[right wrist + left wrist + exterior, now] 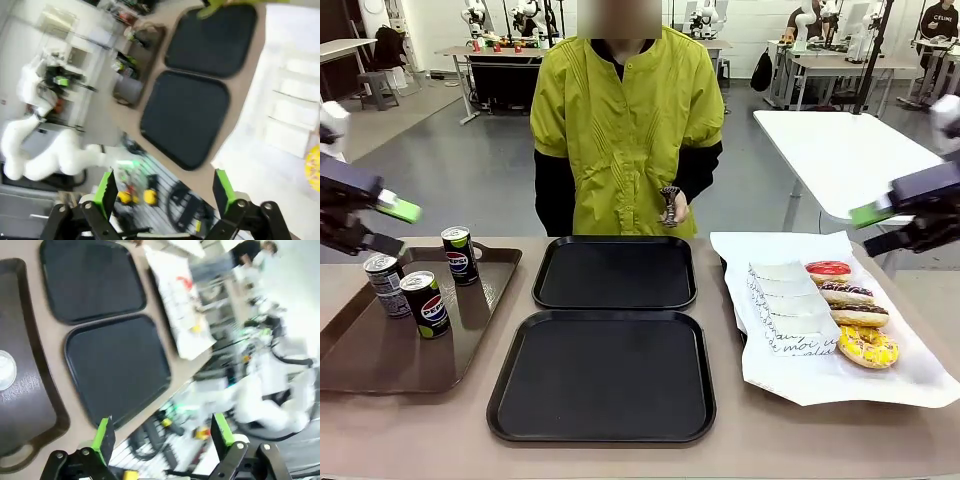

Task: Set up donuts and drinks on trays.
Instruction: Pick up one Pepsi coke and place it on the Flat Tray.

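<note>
With the black trays (605, 375) unloaded and left gripper (388, 226) and right gripper (873, 228) spread empty, a Pepsi can (425, 303) at frame left is likely to be grasped next.

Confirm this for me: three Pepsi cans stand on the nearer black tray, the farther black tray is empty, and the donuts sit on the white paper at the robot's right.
Not quite. The three Pepsi cans stand on the brown tray at the robot's left, not on the nearer black tray, which is empty, as the front view shows. The rest holds: the farther black tray is empty and the donuts sit on the white paper at the robot's right.
</note>
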Robot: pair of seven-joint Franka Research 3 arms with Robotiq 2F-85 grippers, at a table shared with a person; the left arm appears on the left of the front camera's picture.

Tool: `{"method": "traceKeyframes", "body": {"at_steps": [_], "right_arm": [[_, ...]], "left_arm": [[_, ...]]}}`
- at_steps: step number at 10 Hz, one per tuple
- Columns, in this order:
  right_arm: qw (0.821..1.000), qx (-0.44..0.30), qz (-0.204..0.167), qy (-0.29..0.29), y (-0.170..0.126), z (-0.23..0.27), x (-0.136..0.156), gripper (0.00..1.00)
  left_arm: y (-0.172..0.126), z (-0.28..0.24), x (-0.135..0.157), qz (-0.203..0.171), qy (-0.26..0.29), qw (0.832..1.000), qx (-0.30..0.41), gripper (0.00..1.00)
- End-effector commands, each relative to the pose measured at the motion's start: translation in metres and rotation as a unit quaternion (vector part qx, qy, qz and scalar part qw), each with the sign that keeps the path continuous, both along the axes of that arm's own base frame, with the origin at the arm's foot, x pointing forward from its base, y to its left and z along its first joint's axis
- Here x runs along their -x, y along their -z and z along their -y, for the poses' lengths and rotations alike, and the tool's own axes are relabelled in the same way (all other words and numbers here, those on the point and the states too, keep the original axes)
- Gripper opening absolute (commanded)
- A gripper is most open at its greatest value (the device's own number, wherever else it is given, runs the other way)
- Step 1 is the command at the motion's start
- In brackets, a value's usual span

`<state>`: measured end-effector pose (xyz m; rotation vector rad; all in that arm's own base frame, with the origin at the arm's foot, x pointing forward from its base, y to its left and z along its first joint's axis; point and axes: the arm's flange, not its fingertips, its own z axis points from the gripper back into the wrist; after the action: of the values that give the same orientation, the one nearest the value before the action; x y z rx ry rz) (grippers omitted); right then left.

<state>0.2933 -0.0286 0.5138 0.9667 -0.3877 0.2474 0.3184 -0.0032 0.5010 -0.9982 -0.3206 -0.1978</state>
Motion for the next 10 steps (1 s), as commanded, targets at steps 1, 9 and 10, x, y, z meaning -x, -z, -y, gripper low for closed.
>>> {"method": "traceKeyframes", "body": {"at_steps": [1, 9, 10], "right_arm": [[0.995, -0.095, -0.035, 0.021, 0.079, 0.025, 0.041, 1.0], [0.981, -0.177, -0.055, 0.051, 0.114, 0.115, 0.06, 1.0], [0.982, -0.164, -0.073, 0.059, 0.116, 0.135, 0.044, 1.0]], "left_arm": [[0.053, -0.025, 0.04, -0.037, -0.038, 0.996, 0.071, 1.0], [0.093, -0.105, 0.061, -0.093, -0.061, 0.987, 0.113, 1.0], [0.086, -0.104, 0.066, -0.088, -0.047, 0.99, 0.095, 1.0]]}}
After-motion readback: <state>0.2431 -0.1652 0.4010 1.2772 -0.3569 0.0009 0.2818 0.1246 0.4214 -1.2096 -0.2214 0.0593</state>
